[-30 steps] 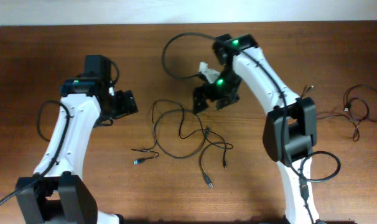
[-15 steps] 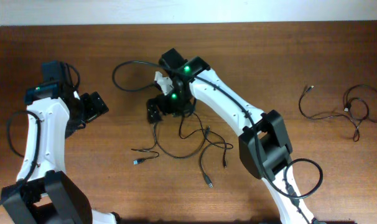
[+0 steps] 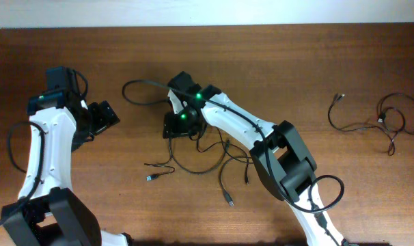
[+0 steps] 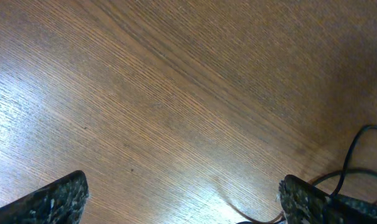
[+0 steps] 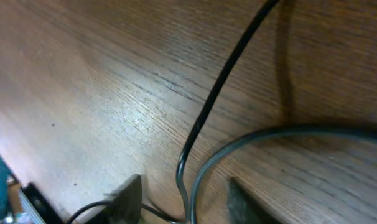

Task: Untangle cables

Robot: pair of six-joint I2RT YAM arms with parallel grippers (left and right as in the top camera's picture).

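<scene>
Cables (image 3: 224,158) lie in loose, crossing loops near the middle of the table (image 3: 330,61), their plug ends trailing toward the near edge. The right arm stretches across them, so the right gripper (image 3: 173,126) sits low at the upper left corner of the tangle. We judge that corner was chosen because an outer loop there can be drawn away without dragging every crossing with it. In the wrist view its fingers (image 5: 129,196) stand on either side of one thin black strand (image 5: 206,118), with bare wood showing between pad and cord, so we read the jaws as parted around the strand and not yet pinching it. A paler, thicker curve runs in beside that strand, and we cannot tell whether it belongs to the bundle. The left gripper (image 3: 104,116) hangs off to the left over bare wood, its jaws spread wide and empty. It seems to be kept clear so the other arm has room, and it is near enough to pin or take a second loop. A separate cord (image 3: 388,119) rests at the far right, well apart from the tangle. The surface is dark brown wood with a fine, slightly glossy grain. Beyond its far edge we see only a pale band, too little to say anything about the room.
</scene>
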